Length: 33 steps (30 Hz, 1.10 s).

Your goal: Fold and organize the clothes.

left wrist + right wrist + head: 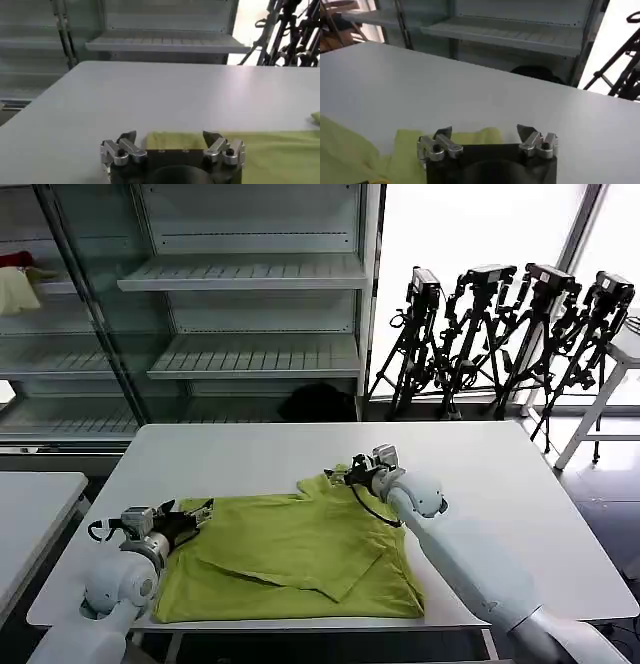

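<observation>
Your lime T-shirt (290, 559) lies partly folded on the near half of the white table (500, 474). Your left gripper (197, 514) sits at its left edge, jaws spread, holding nothing. Your right gripper (345, 474) hovers over the far right corner, jaws likewise apart. You'll find no readable writing anywhere

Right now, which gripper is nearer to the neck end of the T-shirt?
Right. The right gripper is at the far edge of the T-shirt, by the neck end. The left gripper is at the shirt's left far corner.
</observation>
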Available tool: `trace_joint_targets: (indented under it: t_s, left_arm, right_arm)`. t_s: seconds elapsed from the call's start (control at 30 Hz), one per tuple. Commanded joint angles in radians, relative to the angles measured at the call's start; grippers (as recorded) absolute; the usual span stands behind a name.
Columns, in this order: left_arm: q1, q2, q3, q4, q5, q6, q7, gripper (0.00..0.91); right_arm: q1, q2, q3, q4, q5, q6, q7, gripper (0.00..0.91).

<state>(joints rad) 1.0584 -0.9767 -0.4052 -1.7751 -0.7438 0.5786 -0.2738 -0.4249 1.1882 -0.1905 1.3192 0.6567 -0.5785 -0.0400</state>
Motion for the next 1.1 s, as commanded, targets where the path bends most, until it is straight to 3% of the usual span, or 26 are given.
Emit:
trace_joint_targets:
  t_s: [0.03, 0.17, 0.27, 0.3, 0.33, 0.37, 0.4, 0.43, 0.47, 0.5, 0.57, 0.73, 1.1]
  left_arm:
    - [-0.021, -0.001, 0.002, 0.042, -0.003, 0.001, 0.009, 0.907]
    - [-0.018, -0.003, -0.010, 0.055, -0.008, 0.000, 0.024, 0.887]
    - [-0.013, -0.009, -0.007, 0.064, -0.004, 0.000, 0.029, 0.705]
    - [-0.012, -0.011, -0.007, 0.066, -0.003, 0.000, 0.031, 0.675]
    - [-0.010, -0.013, -0.005, 0.069, -0.002, 0.000, 0.034, 0.595]
    - [-0.009, -0.014, -0.005, 0.070, -0.001, 0.000, 0.037, 0.363]
    - [-0.008, -0.015, -0.004, 0.070, 0.001, 0.000, 0.039, 0.282]
    - [-0.006, -0.015, -0.004, 0.068, 0.000, 0.000, 0.044, 0.282]
    - [-0.005, -0.015, -0.004, 0.067, 0.000, 0.000, 0.045, 0.030]
    - [-0.005, -0.015, -0.003, 0.067, 0.000, 0.000, 0.045, 0.020]
    - [-0.005, -0.014, -0.001, 0.067, 0.002, 0.000, 0.049, 0.020]
    - [0.008, -0.011, 0.002, 0.055, 0.021, 0.000, 0.067, 0.010]
    - [0.003, -0.002, -0.010, 0.023, 0.012, -0.003, 0.078, 0.000]
  right_arm:
    - [0.006, 0.006, -0.006, -0.014, -0.004, -0.001, -0.001, 0.877]
    - [-0.002, 0.008, -0.005, -0.014, -0.009, 0.000, -0.004, 0.796]
    - [-0.007, 0.011, -0.004, -0.019, -0.011, 0.000, -0.004, 0.736]
    - [-0.009, 0.011, -0.004, -0.020, -0.011, 0.000, -0.005, 0.665]
    - [-0.015, 0.010, -0.004, -0.019, -0.013, 0.000, -0.006, 0.605]
    - [-0.019, 0.009, -0.004, -0.019, -0.015, 0.000, -0.006, 0.524]
    - [-0.024, 0.008, -0.004, -0.018, -0.019, 0.000, -0.008, 0.474]
    - [-0.029, 0.006, -0.005, -0.015, -0.020, 0.000, -0.010, 0.474]
    - [-0.032, 0.004, -0.005, -0.012, -0.020, 0.000, -0.010, 0.353]
    - [-0.034, 0.004, -0.005, -0.012, -0.020, 0.000, -0.010, 0.232]
    - [-0.036, 0.002, -0.004, -0.008, -0.022, 0.000, -0.011, 0.141]
    - [-0.036, -0.002, -0.001, 0.008, -0.023, 0.000, -0.013, 0.010]
    - [-0.031, -0.013, 0.012, 0.071, -0.007, 0.011, 0.003, 0.000]
